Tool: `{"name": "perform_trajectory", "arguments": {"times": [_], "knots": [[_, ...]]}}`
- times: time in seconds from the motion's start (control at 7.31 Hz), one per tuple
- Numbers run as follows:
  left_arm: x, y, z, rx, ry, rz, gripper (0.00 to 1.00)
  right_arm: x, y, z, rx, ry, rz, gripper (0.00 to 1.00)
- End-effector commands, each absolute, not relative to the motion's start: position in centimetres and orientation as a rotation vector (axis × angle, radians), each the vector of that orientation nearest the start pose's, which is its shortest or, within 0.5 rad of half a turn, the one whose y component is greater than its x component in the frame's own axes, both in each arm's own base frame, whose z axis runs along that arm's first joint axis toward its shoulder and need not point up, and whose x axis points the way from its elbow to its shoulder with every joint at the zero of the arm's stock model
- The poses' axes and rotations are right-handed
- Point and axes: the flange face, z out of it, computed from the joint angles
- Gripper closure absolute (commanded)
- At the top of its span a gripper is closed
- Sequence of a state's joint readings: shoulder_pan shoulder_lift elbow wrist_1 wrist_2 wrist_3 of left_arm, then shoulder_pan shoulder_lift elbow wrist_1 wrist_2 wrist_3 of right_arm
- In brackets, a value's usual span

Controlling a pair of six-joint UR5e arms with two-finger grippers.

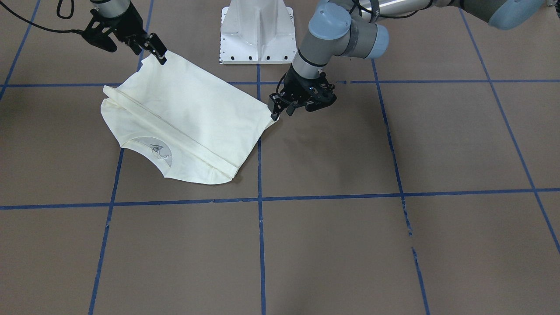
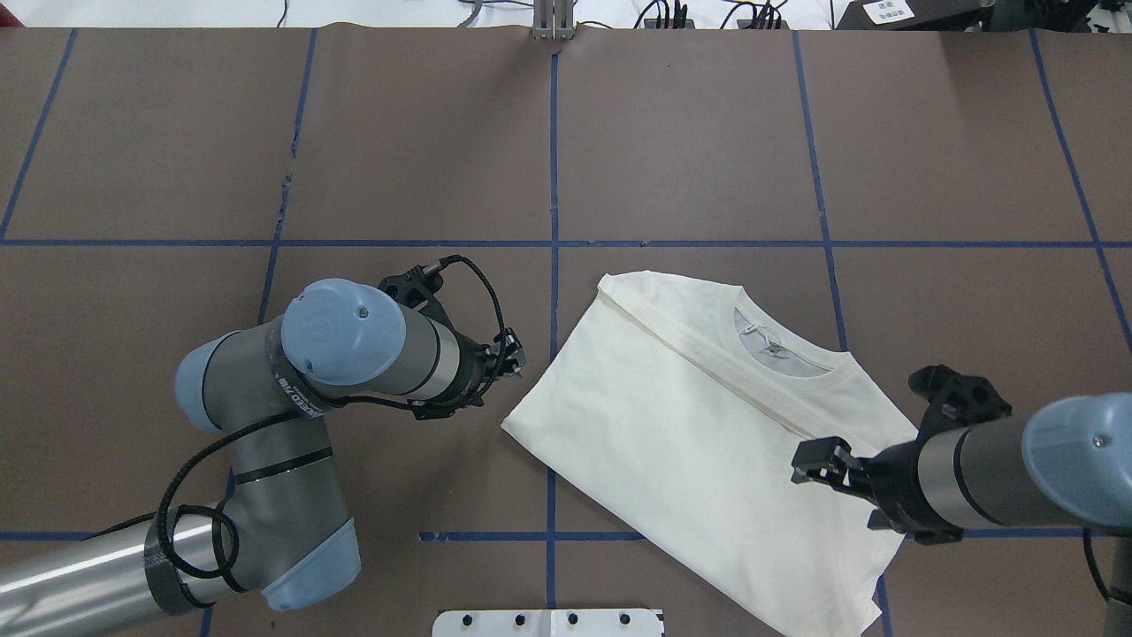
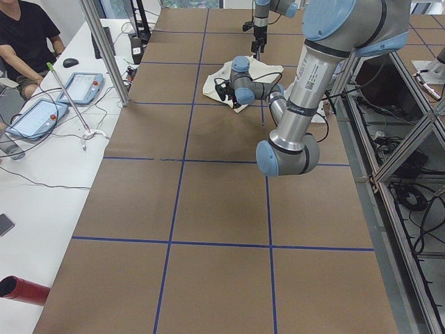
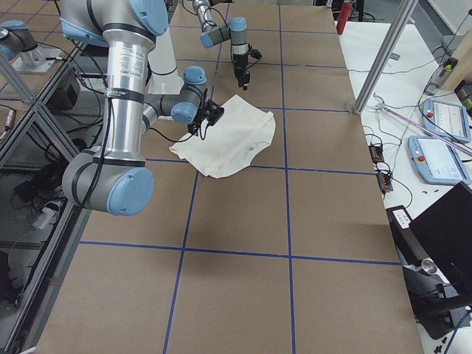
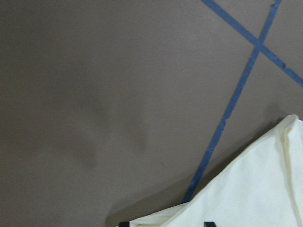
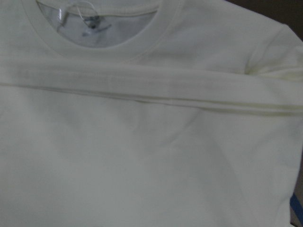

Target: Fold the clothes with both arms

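The cream-white shirt (image 1: 188,118) (image 2: 699,442) lies folded and flat on the brown table, plain side up, with its neck opening (image 2: 778,347) towards the far side. A long folded band runs across it (image 6: 142,90). My left gripper (image 1: 280,111) (image 2: 520,361) hovers low at the shirt's left corner. It is open, and its two fingertips (image 5: 124,223) straddle the cloth edge (image 5: 255,189). My right gripper (image 1: 158,52) (image 2: 800,462) sits over the shirt's right near part with its jaws apart, holding nothing. The cat print is hidden.
The white pedestal base (image 1: 258,30) stands at the near edge between the arms. Blue tape lines (image 2: 554,177) grid the brown table. A side table with tablets (image 3: 83,87) and a seated person (image 3: 28,35) is beyond the far edge.
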State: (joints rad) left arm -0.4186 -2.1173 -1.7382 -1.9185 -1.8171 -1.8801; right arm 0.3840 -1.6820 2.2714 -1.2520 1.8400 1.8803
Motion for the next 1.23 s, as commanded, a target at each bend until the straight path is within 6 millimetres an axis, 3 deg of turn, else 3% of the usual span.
{"name": "perform_trajectory", "arguments": {"times": [0.0, 0.41, 0.82, 1.09], "knots": [[57.6, -33.3, 23.5, -0.198, 1.038, -0.487, 0.38, -35.5, -31.3, 34.2, -0.14, -0.955, 0.562, 0.0], [58.1, -32.8, 23.4, -0.202, 1.037, -0.476, 0.39, -34.9, -33.0, 35.7, -0.093, -0.928, 0.538, 0.0], [59.1, -33.8, 23.1, -0.143, 1.04, -0.491, 0.43, -35.0, -33.1, 36.1, -0.094, -0.921, 0.541, 0.0], [59.9, -34.1, 23.2, -0.128, 1.03, -0.467, 0.53, -35.0, -33.2, 36.3, -0.095, -0.916, 0.542, 0.0]]}}
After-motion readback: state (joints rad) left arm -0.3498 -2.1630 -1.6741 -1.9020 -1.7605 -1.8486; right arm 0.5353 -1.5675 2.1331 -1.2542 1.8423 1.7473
